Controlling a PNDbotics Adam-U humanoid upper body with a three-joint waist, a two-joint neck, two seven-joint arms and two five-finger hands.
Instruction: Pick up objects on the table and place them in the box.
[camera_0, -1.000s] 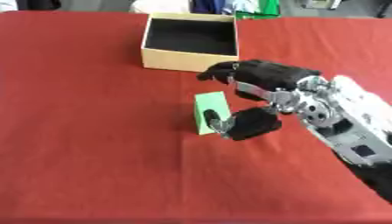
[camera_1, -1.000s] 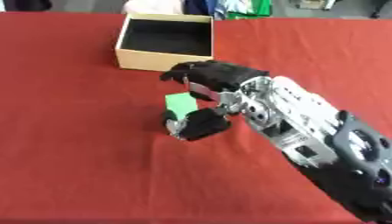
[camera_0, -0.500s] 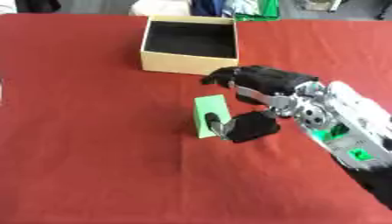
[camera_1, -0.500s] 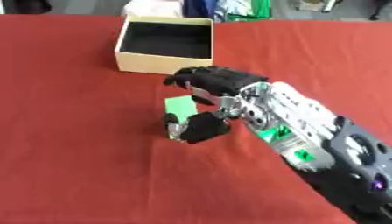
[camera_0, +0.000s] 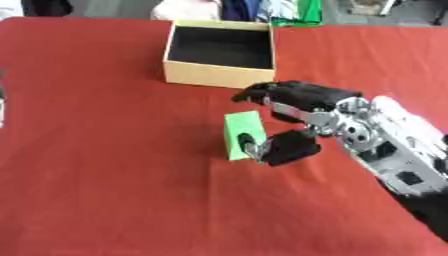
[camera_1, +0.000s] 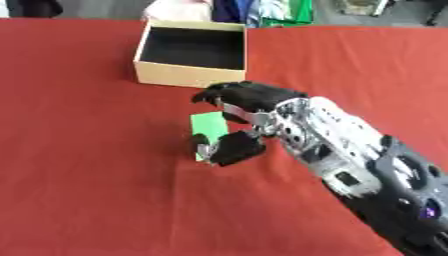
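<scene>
The right hand (camera_0: 302, 120) is open beside the green block (camera_0: 240, 135), thumb at its front face and fingers clear of its top. The left eye view shows more of the block's face than the right, and the open cardboard box (camera_0: 219, 75) sits just beyond it on the red table (camera_0: 105, 175). No writing can be read.

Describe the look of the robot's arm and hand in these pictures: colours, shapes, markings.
Only the right hand and its arm show. The fingers and thumb are black and chunky, with a silver metal piece at the thumb tip. The wrist is bare silver metal with round joint housings. The forearm wears a pale grey shell, then turns black toward the elbow, where a small purple mark shows in the right eye view.
</scene>
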